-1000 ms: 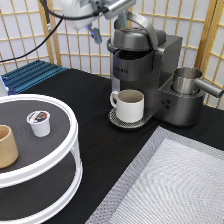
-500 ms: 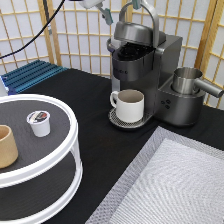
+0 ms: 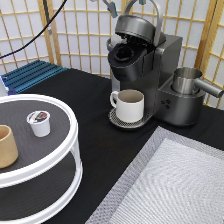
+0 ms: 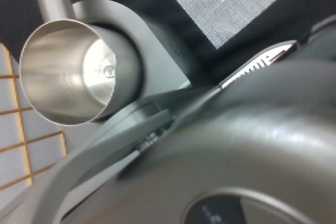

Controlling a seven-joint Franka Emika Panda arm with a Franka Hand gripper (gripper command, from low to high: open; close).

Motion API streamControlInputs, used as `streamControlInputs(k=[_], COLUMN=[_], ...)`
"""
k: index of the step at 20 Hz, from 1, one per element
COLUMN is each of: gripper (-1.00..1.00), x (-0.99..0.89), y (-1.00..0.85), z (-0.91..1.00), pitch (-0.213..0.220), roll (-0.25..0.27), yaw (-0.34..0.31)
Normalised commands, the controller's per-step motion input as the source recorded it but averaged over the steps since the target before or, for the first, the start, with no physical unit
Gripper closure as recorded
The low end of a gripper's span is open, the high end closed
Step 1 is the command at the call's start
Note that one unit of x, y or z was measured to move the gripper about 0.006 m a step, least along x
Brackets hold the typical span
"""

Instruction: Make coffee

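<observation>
Overhead, at the exterior view's top edge, only a sliver of the end effector point(image 3: 114, 6) shows above the coffee machine point(image 3: 150, 70) — too little to tell whether it is apart or together. The machine stands at the table's point(image 3: 90, 125) far side with its lid point(image 3: 136, 27) tilted up and the brew chamber point(image 3: 124, 52) exposed. A cream-white mug point(image 3: 130, 105) sits on the drip tray point(image 3: 120, 121) under the spout, handle toward the exterior view's left. A steel milk jug point(image 3: 187, 80) rests on the machine's side unit, at the exterior view's right; the wrist view shows that same jug point(image 4: 67, 75) from close by, beside the curved grey lid point(image 4: 247, 150).

The coffee pod point(image 3: 39, 122) — small, white, with a dark printed top — stands upright on the upper shelf of the white round rack point(image 3: 70, 145) at the table's near-left corner, well apart from the machine. A tan cup point(image 3: 6, 146) sits on that shelf near the pod, not touching it. A grey mat point(image 3: 170, 190) covers the table's near-right corner.
</observation>
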Motion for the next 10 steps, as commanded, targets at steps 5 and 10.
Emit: streamControlInputs(k=[5, 10], gripper=[-1.00, -1.00], x=[0.40, 0.25], y=[0.49, 0.08], z=[0.32, 0.67], pitch=[0.154, 0.146], roll=[-0.117, -0.050], yaw=[-0.066, -0.082])
